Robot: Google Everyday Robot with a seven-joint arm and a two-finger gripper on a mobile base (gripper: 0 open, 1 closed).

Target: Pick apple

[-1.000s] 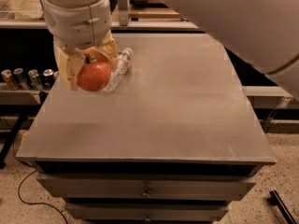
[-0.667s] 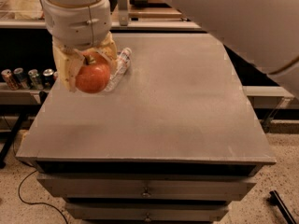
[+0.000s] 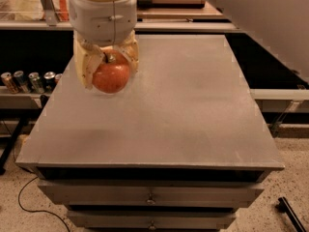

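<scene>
Apple is gripped between the pale fingers of the hand, in the upper left of the frame, above the far left part of the desk. The hand is clenched on the fruit from both sides, with the stem dimple turned up towards the white wrist housing.

Compared with a second ago, the hand and apple are placed a little further right and higher in the frame. The clear bottle that lay just beside the fruit is no longer seen. It is probably hidden behind the hand, though this cannot be confirmed.

A soft shadow is cast on the desk just under the apple, so the fruit is judged to be lifted clear. The pick is therefore taken as essentially achieved, provided the grip is kept.
</scene>
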